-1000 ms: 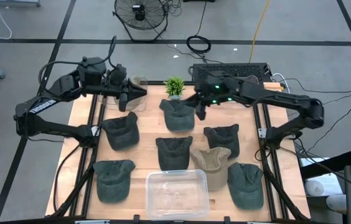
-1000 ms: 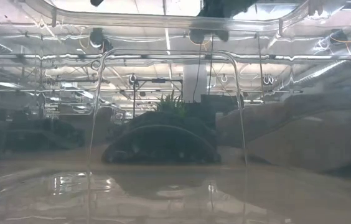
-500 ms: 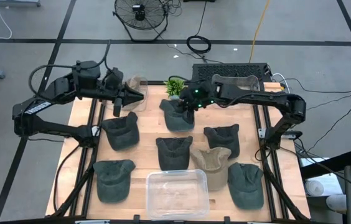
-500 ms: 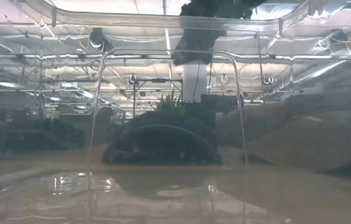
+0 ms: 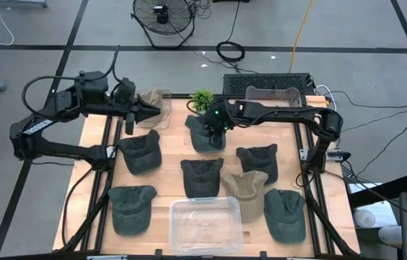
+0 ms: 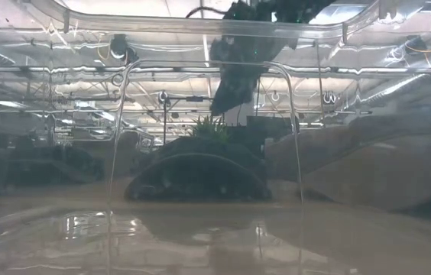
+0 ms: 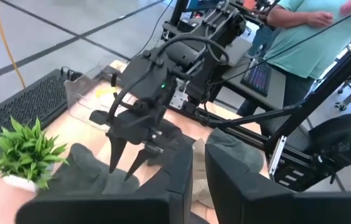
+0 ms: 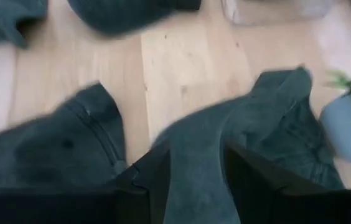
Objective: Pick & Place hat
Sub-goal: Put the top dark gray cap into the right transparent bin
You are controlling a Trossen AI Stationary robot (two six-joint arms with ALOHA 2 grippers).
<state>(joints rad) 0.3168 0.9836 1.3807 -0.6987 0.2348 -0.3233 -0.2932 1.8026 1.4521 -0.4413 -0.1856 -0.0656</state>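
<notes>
Scene: seven soft fabric caps, six dark grey-green and one tan, lie spread over the pale wooden table (image 5: 167, 155); none is lifted.
Target hat: the dark grey-green fabric cap (image 5: 205, 134) at the far middle of the table, just beside the small green potted plant (image 5: 202, 100), lies flat on the wood.
Right pincer (image 5: 213, 128): reaching down over that cap, fingers spread, with a fold of the cap's cloth showing between them in the right wrist view; no grip has closed yet.
Left pincer (image 5: 146, 112): held above the far left part of the table, pointing toward the middle, fingers nearly pressed together with a thin gap and nothing between them.
Bin: the clear rectangular plastic container (image 5: 205, 224) at the near edge of the table holds no cap.
Progress: early, by appearance; the pick is only being lined up.
Left to do: likely close on the cap, lift it and carry it to wherever it is meant to go, perhaps the clear container, which the pictures do not settle.
Background: a person in a teal shirt (image 7: 300, 37) stands beyond the table.
</notes>
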